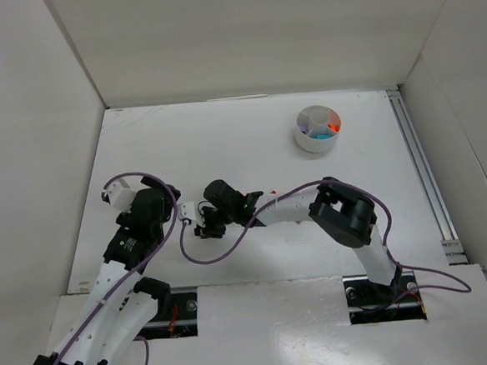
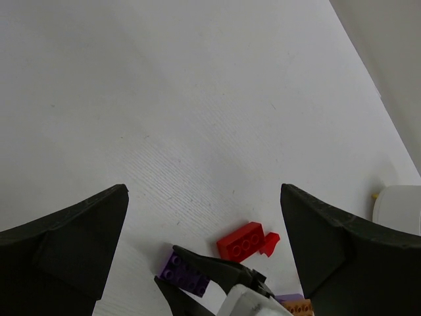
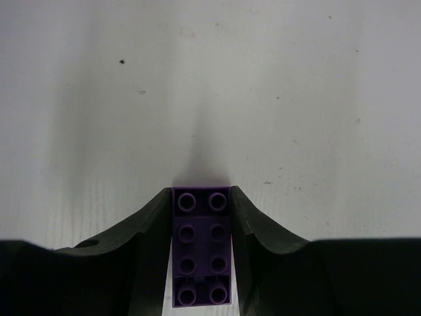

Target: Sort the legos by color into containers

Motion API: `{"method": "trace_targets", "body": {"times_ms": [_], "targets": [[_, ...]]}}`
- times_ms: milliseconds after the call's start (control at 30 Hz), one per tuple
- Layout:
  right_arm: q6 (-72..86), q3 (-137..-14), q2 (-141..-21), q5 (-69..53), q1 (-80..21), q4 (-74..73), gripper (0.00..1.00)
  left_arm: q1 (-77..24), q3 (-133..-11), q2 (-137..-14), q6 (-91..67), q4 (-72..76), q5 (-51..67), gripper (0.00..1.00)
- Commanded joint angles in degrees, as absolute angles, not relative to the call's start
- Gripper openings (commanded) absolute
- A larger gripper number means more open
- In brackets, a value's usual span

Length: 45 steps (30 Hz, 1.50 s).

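**While left gripper (image 2: 204, 197) is gaping, right gripper (image 3: 201, 194) is gripping purple brick (image 3: 201, 250)**

Because the right wrist camera is looking straight down its own fingers, it is showing the jaws pressing against both long sides of the purple brick, which is lying studs-up on the worktop (image 3: 210, 79). The top view is hiding that contact under the black wrist. It is showing only the two grippers meeting left of the worktop's middle, well apart from the tub (image 1: 316, 146) at the far right, where teal pieces (image 1: 319, 133) and orange pieces (image 1: 333, 127) are sitting in separate compartments.

The left wrist view is adding a red brick (image 2: 242, 240) with a small red piece (image 2: 270, 242) touching it, just beside the purple brick, and an orange brick (image 2: 299, 306) at the bottom edge. The left jaws are standing wide with nothing between them.

White and faintly scuffed, the worktop is carrying a few dark specks. White walls are enclosing it on three sides, and a metal rail (image 1: 422, 170) is running along its right edge.
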State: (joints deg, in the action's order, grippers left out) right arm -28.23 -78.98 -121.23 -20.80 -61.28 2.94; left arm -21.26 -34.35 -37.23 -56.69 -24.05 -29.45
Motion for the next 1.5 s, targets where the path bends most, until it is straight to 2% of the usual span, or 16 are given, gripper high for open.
{"method": "trace_targets", "body": {"times_ms": [0, 133, 300, 400, 633, 833, 1067, 1267, 1467], "targets": [[-33.04, -79.54, -114.71, -29.34, -59.77, 3.60, 0.15, -21.01, -36.29, -38.93, -55.91, -23.38, -30.94, 1.00], [-35.06, -75.86, -108.47, -36.18, -53.89, 7.63, 0.15, -21.01, -37.62, -42.44, -52.04, -18.65, -27.27, 1.00], [-36.74, -74.18, -105.47, -45.87, -36.62, 12.74, 0.15, -21.01, -35.69, -45.43, -44.58, -9.24, -21.10, 1.00], [-35.43, -77.16, -107.48, -46.41, -27.12, 12.74, 0.15, -21.01, -35.16, -47.01, -42.72, -4.93, -19.78, 1.00], [-34.81, -84.10, -112.32, -37.01, -15.93, 12.74, 0.16, -21.01, -37.35, -52.38, -38.67, -2.02, -18.28, 1.00], [-34.28, -88.68, -115.48, -31.57, -12.57, 12.74, 0.18, -21.01, -38.41, -58.18, -38.67, 0.00, -17.05, 1.00], [-34.80, -87.63, -115.49, -26.89, -10.99, 12.74, 0.23, -21.01, -40.07, -63.11, -37.89, 3.16, -13.20, 1.00], [-35.33, -84.30, -114.44, -26.19, -9.93, 13.70, 0.23, -21.01, -40.08, -64.86, -37.88, 3.87, -12.48, 1.00], [-34.80, -82.44, -113.91, -27.60, -9.93, 15.47, 0.31, -21.01, -40.08, -66.01, -37.88, 3.87, -10.11, 1.00]]}}
